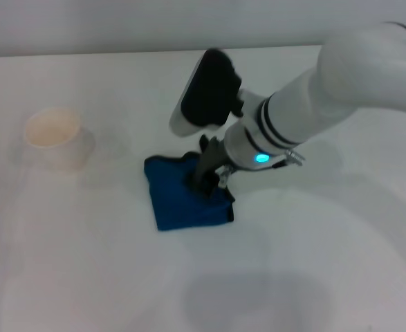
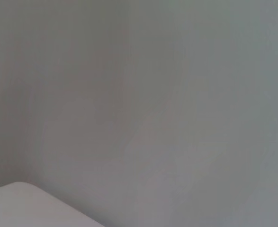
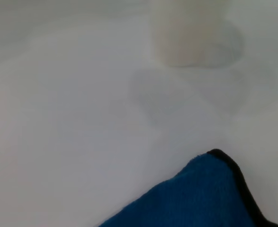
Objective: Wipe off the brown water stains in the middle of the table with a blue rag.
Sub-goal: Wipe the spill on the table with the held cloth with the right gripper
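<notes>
Pincer (image 1: 206, 181) of your right arm is pinching the folded bright blue cloth (image 1: 183, 197) mid-surface (image 1: 313, 263); no tan stain is showing, so you are likely nearing completion.

Right claw (image 1: 206, 181) angled down, fingers closed; left arm unseen.

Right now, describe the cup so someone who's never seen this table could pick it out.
Start from the wide white table and the right gripper pressing on the blue rag near its middle. To the rag's left, standing apart from it, is the cup. It is the only upright container: pale cream, round and open-topped.
</notes>
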Tool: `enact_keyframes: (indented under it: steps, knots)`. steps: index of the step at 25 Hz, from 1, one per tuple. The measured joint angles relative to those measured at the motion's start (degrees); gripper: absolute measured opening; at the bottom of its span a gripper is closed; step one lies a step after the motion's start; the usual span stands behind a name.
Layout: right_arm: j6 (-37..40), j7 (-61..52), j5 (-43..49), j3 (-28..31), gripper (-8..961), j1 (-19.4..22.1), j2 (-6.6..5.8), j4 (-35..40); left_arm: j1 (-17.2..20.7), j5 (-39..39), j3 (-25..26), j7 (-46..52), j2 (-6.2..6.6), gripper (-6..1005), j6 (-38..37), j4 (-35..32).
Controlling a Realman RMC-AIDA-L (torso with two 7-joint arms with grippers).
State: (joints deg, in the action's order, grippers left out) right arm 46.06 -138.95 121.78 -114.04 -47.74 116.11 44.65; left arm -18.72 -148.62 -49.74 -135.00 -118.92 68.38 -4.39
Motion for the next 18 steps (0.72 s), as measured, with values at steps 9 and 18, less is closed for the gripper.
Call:
enact_keyframes:
  steps: [9, 18]
  knots:
    - [-1.49, 0.0, 6.25, 11.62, 35, -2.17, -0.6, -5.18, -0.03, 0.0, 0.0, 0.13, 0.0, 859, 0.0, -0.08]
    - [0.25, 0.0, 17.56, 23.69, 35, -2.19, -1.01, -8.11, -0.1, 0.0, 0.0, 0.18, 0.0, 860, 0.0, -0.08]
